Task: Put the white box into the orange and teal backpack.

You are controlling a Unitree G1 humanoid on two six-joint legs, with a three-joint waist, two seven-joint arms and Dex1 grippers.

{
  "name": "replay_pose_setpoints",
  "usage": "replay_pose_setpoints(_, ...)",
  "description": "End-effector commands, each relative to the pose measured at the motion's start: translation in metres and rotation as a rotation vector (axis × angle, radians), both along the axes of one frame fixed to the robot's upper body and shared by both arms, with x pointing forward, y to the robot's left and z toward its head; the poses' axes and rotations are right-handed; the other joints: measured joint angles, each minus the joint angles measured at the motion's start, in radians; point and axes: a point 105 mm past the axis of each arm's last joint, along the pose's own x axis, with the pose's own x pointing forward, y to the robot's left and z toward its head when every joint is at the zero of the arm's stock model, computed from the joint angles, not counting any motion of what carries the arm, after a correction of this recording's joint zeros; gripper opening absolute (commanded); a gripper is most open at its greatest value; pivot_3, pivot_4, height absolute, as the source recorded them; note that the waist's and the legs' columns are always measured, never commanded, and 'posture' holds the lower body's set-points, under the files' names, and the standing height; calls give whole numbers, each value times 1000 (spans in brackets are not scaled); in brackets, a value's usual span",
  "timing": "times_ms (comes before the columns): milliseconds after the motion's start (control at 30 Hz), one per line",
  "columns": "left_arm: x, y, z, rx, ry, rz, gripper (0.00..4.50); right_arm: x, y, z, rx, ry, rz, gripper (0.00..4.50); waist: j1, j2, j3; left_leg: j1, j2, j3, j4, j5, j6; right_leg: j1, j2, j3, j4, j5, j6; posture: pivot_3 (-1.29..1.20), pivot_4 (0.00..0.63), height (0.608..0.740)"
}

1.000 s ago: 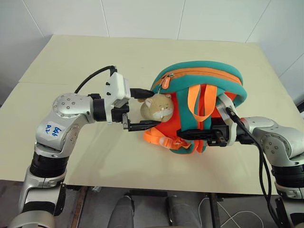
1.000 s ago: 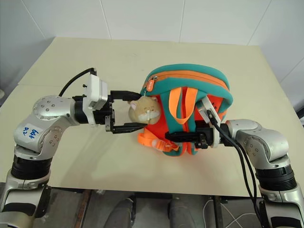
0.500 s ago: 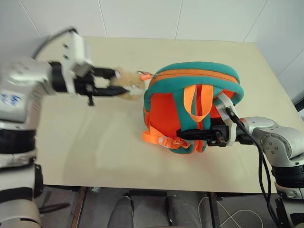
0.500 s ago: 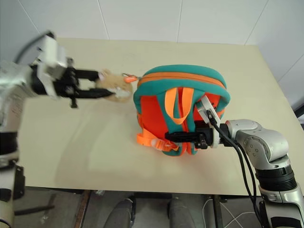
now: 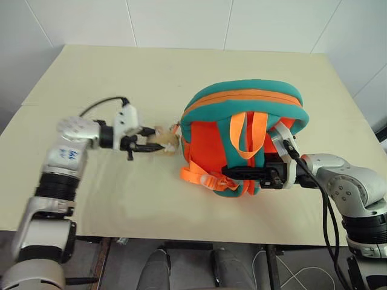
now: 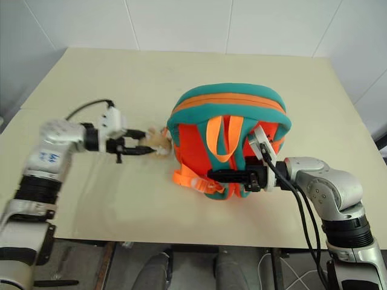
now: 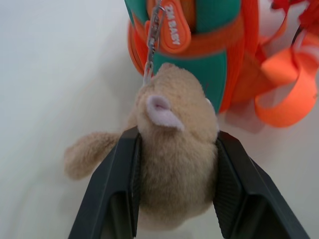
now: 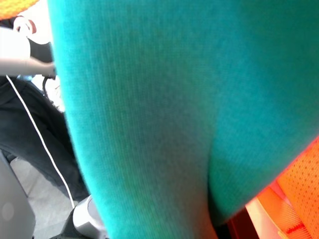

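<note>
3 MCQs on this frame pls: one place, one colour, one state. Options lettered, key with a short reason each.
1. Where is the plush animal charm?
A. Under the backpack
B. Above the table beside the backpack's left side
C. At the table's far edge

2. What colour is the zipper pull above the charm?
A. Orange
B. Teal
C. White

3. What is the left gripper doing?
A. Open, clear of everything
B. Shut on the plush animal charm
C. Shut on an orange strap

Key:
1 B: the head views show it just left of the orange and teal backpack.
2 A: the left wrist view shows an orange tab.
3 B: both black fingers press the charm's sides.
</note>
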Motion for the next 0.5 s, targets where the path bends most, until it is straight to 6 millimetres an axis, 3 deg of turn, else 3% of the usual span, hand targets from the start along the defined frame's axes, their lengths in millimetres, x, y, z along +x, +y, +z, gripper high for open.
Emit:
replay_pose_setpoints(33,3,-6,-19,16,-11,0,1867,-2,2,9,49,-42,-24,0,1,0,0,0,0,0,0,0,0,0,0,0,0,0,0,0,150,740)
replay_pose_setpoints(200,-6,-11,-29,-27,13,-10,1867,7,1,16,108,-88,-126,0,4,0,0,0,0,0,-1,0,0,0,0,0,0,0,0,0,150,740)
replay_pose_setpoints(233,-8,-10,-22,-65,-11,1,1838,9,0,16,104,-108,-156,309,4,0,0,0,0,0,0,0,0,0,0,0,0,0,0,0,150,740)
replay_pose_setpoints(367,-29,0,14,-258,13,19,2781,0,-8,19,73,-194,-174,1623,2,0,0,0,0,0,-1,0,0,0,0,0,0,0,0,0,150,740)
replay_pose_setpoints(500,-56,7,21,-258,57,24,4034,-10,-29,22,29,-253,-246,3038,4,0,0,-1,0,-1,-3,0,0,0,-1,0,-1,0,0,0,150,740)
